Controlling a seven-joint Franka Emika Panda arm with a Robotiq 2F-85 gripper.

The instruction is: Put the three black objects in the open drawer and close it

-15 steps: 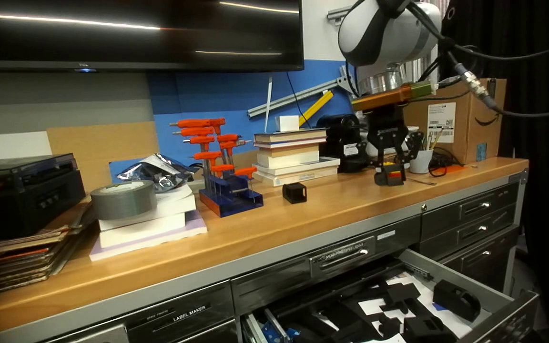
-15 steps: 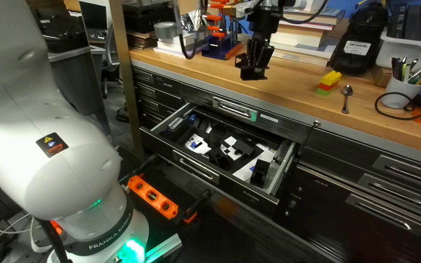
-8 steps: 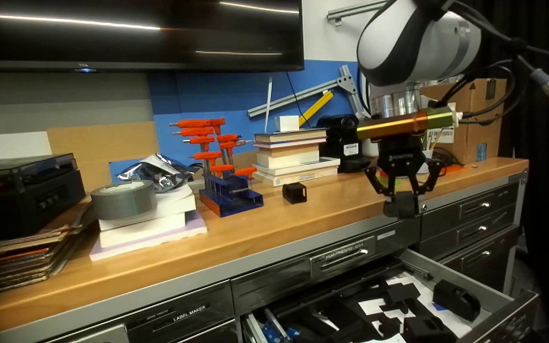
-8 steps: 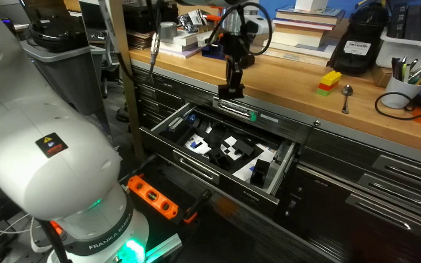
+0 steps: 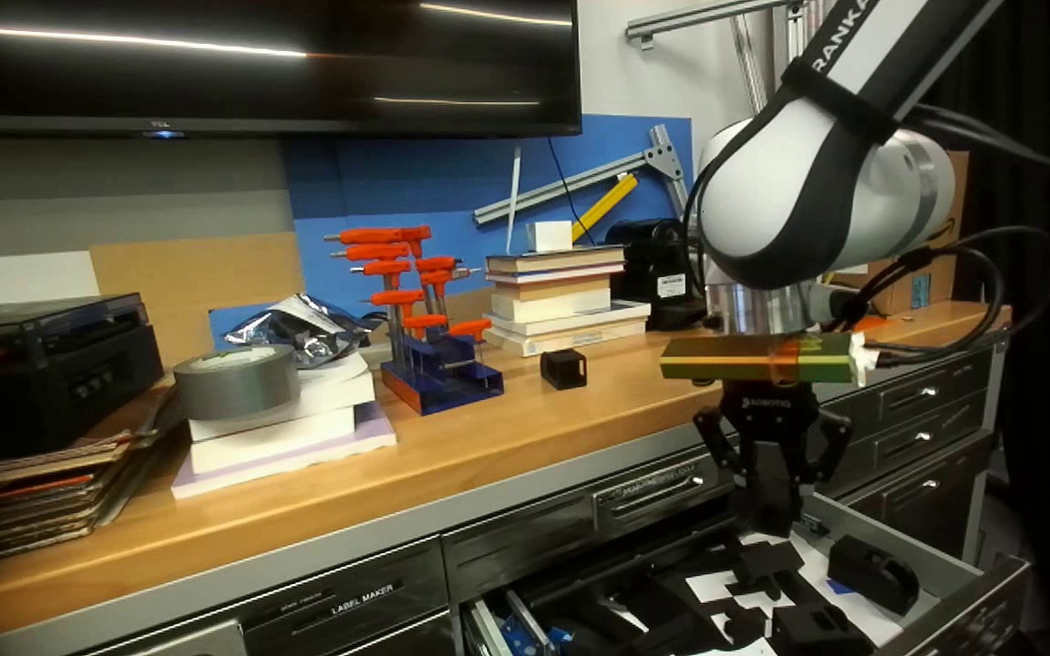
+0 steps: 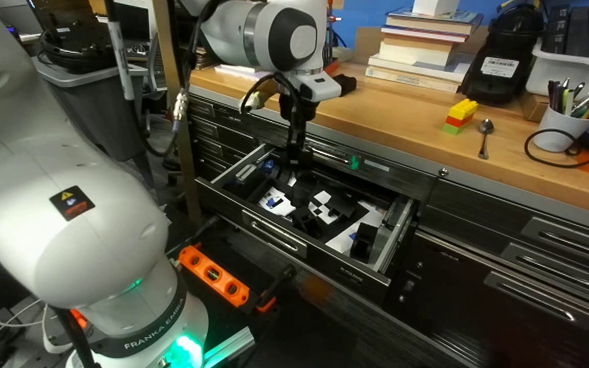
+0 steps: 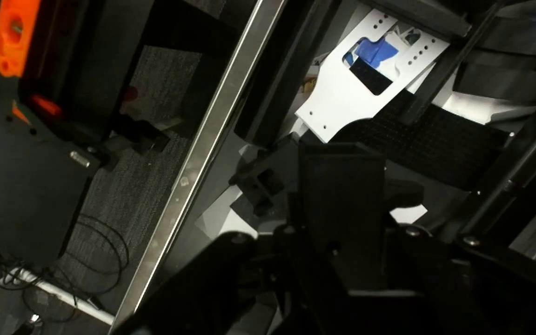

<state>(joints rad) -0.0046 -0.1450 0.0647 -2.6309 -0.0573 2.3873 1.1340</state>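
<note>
The white robot arm (image 5: 757, 182) slants down from above, then bends, so its fingers (image 5: 803, 478) hang straight down over the open drawer (image 6: 320, 258). They squeeze a black piece (image 7: 342, 190) between them. A black cube (image 5: 563, 368) sits up on the worktop (image 5: 525, 419), well apart from the fingers
</note>
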